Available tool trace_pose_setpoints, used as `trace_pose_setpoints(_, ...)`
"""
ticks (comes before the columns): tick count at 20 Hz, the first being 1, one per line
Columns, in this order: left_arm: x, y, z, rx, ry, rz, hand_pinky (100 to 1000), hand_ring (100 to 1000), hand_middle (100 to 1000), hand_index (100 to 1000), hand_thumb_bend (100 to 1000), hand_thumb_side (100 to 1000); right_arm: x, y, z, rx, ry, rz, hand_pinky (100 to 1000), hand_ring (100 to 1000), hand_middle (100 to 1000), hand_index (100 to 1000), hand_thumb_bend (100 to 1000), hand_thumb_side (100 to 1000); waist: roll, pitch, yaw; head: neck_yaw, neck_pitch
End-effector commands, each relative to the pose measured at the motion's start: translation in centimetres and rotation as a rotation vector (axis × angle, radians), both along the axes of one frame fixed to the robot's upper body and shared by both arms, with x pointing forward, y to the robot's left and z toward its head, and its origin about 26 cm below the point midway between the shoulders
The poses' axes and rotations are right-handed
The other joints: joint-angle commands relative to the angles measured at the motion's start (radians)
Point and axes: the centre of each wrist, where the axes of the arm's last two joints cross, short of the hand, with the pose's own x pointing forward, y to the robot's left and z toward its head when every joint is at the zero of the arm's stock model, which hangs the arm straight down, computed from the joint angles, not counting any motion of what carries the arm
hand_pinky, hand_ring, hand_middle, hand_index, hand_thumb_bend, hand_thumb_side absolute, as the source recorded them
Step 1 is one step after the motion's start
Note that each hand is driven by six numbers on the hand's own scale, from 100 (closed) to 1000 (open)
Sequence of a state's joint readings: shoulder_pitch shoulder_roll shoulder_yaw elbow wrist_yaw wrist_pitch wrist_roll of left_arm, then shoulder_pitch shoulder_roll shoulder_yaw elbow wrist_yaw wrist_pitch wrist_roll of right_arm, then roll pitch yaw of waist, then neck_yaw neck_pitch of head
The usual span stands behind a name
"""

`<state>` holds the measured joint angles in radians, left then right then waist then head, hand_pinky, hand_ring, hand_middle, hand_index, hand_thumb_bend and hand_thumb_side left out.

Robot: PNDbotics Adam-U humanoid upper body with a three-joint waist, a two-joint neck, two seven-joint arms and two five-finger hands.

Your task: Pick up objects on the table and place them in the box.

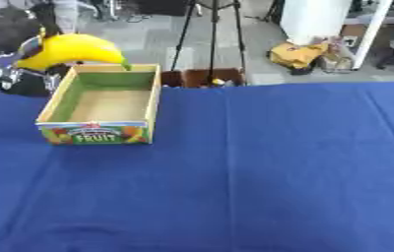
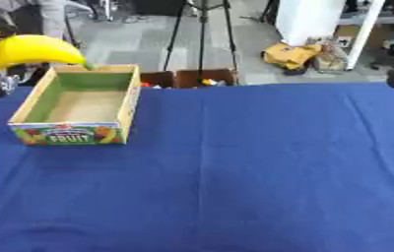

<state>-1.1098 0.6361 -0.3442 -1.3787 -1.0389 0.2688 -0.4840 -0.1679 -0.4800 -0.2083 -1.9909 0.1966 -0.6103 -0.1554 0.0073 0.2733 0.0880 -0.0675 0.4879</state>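
Blue cloth table (image 1: 261, 172); grey floor, tripod (image 1: 209, 34) behind.

Banana (image 1: 69, 49) above the box's (image 1: 55, 101) far left corner — box open on the blue table.

The banana is yellow with a green tip, curved, held in the air, arching with its tip pointing down at the box's far rim. The box is a shallow cardboard tray — green inner walls, tan floor, nothing inside, "FRUIT" printed on its near face with fruit pictures. It sits upright at the table's far left.
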Motion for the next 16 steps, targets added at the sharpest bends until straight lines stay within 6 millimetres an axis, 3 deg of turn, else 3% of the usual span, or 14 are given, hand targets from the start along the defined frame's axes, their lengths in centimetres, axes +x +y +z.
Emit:
trace_pose_setpoints(1, 1.4, 0.2, 1.2, -0.034, -0.054, 0.049, 274, 595, 609, 745, 100, 153, 0.0, 0.0, 0.9, -0.032, -0.025, 0.006, 810, 881, 757, 873, 100, 1000, -0.004, -0.012, -0.005, 0.011, -0.022)
trace_pose_setpoints(9, 5.8, -1.4, -0.2, -0.051, -0.099, 0.14, 272, 592, 606, 741, 100, 134, 0.1, 0.3, 0.9, -0.029, -0.031, 0.017, 814, 882, 756, 874, 100, 1000, -0.016, 0.01, -0.021, 0.025, -0.041)
trace_pose_setpoints(16, 7.9, -1.9, -2.5, -0.052, -0.067, 0.193, 274, 593, 609, 742, 100, 138, 0.2, 0.4, 0.9, -0.03, -0.035, 0.021, 816, 882, 755, 875, 100, 1000, -0.017, 0.022, -0.029, 0.026, -0.041)
